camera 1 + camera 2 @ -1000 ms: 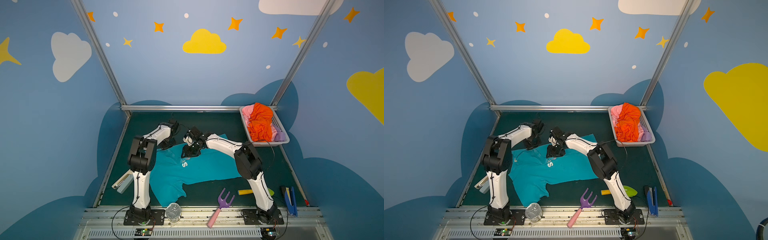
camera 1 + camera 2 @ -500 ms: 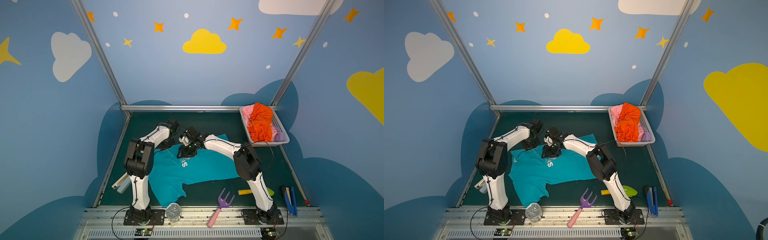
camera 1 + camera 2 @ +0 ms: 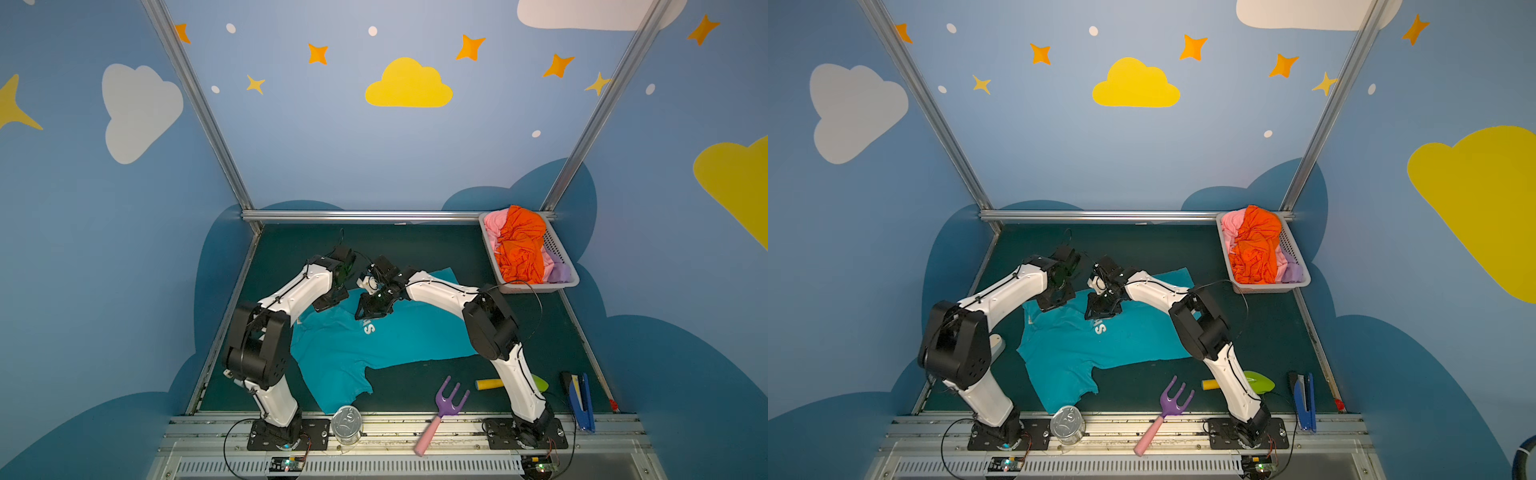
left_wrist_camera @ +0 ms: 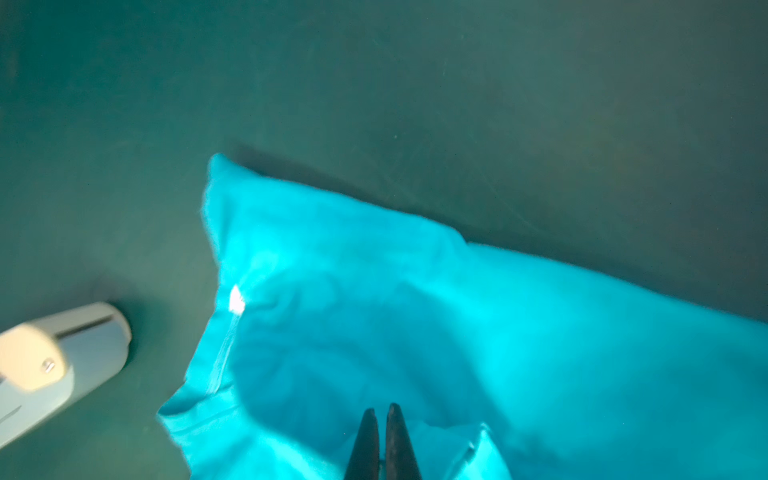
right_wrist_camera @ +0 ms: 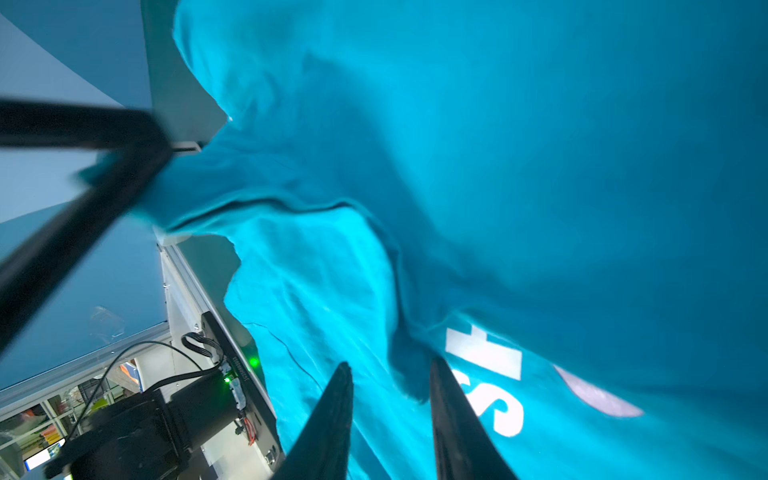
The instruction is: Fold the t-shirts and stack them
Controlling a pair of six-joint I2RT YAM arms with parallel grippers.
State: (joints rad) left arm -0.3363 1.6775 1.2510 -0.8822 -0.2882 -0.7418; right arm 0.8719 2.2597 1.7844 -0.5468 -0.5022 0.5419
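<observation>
A teal t-shirt (image 3: 390, 345) (image 3: 1121, 345) lies spread on the dark green table, its white print (image 3: 368, 328) facing up. My left gripper (image 3: 328, 301) (image 4: 381, 409) is at the shirt's far left part. It is shut, and the cloth (image 5: 124, 178) bunches up toward it. My right gripper (image 3: 368, 311) (image 5: 390, 365) stands just beside the print. Its fingers are apart with a raised fold of teal cloth between them. Orange (image 3: 519, 245), pink (image 3: 492, 226) and lilac (image 3: 559, 272) t-shirts are heaped in the white basket (image 3: 536, 286) at the back right.
Along the front edge stand a tin can (image 3: 346, 424), a purple toy rake (image 3: 449, 401), a yellow-handled green tool (image 3: 490, 383) and a blue stapler (image 3: 579, 399). A beige stapler (image 3: 994, 345) (image 4: 54, 361) lies left of the shirt, near the left arm.
The left fingers have closed on the cloth and the left elbow has swung leftward. The right gripper has shifted a little left and its fingers have narrowed around the fold.
</observation>
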